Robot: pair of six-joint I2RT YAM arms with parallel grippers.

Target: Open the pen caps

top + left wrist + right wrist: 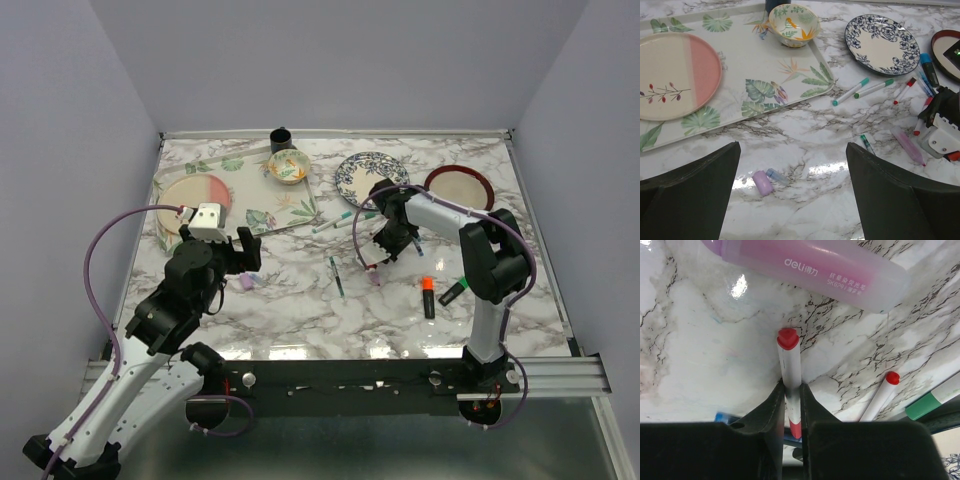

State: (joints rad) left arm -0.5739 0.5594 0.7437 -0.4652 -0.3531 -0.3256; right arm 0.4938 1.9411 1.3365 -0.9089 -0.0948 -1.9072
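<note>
My right gripper is shut on a thin white pen with red ends, which points away from the camera over the marble. In the top view this gripper is low over the table at centre right. Just beyond it lies a lilac highlighter. A second red-ended pen and a teal-ended one lie to the right. My left gripper stands wide open above a lilac cap and a pale blue cap, touching neither. Two teal-tipped pens lie near the tray corner.
A leaf-print tray at the back left carries a pink plate and a small bowl. A black cup, a blue floral plate and a red plate stand behind. An orange highlighter and a green one lie front right.
</note>
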